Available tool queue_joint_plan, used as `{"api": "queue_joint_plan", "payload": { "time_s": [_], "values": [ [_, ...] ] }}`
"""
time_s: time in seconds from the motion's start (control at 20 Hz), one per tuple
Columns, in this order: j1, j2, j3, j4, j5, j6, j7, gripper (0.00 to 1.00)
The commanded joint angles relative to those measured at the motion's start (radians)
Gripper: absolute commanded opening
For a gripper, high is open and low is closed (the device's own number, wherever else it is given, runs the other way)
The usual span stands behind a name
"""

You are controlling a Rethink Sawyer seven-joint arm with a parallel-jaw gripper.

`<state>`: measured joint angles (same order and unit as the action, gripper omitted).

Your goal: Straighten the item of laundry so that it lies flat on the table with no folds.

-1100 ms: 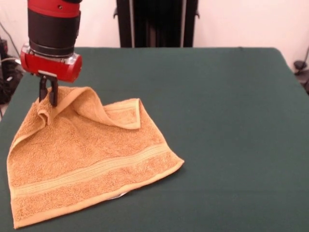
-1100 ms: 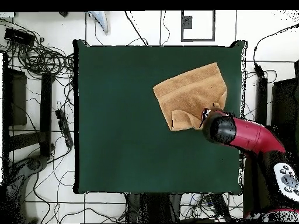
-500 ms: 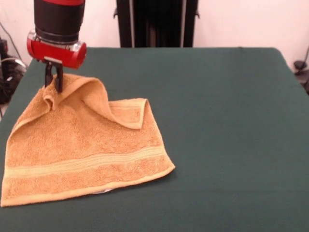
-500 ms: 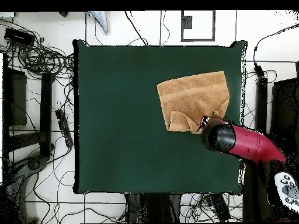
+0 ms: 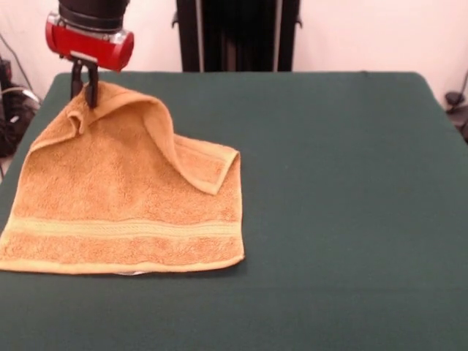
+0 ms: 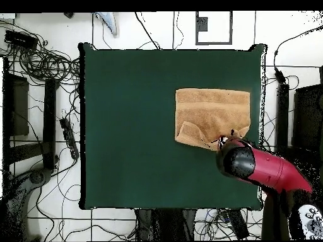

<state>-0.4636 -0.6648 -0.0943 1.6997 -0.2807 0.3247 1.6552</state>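
Hand (image 5: 82,93) pinched on nubby orange terry towel's (image 5: 117,205) raised, folded corner.

You are looking at one towel (image 5: 124,197), orange-tan, with one woven band visible across its near side (any second band is hidden by the fold); one table (image 5: 336,183) in dark green cloth; and one red and black arm ending in one gripper (image 5: 82,88).

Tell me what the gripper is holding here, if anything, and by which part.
The gripper is shut on the towel, pinching its far corner, lifted off the table.
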Motion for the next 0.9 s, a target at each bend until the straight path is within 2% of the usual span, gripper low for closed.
{"api": "queue_joint_plan", "payload": {
  "time_s": [0.05, 0.65, 0.9],
  "values": [
    [0.025, 0.000, 0.023, 0.132, 0.056, -0.053, 0.225, 1.00],
    [-0.007, 0.035, 0.061, 0.116, 0.075, -0.072, 0.215, 1.00],
    [0.019, 0.049, 0.048, 0.115, 0.075, -0.091, 0.223, 1.00]
  ]
}}
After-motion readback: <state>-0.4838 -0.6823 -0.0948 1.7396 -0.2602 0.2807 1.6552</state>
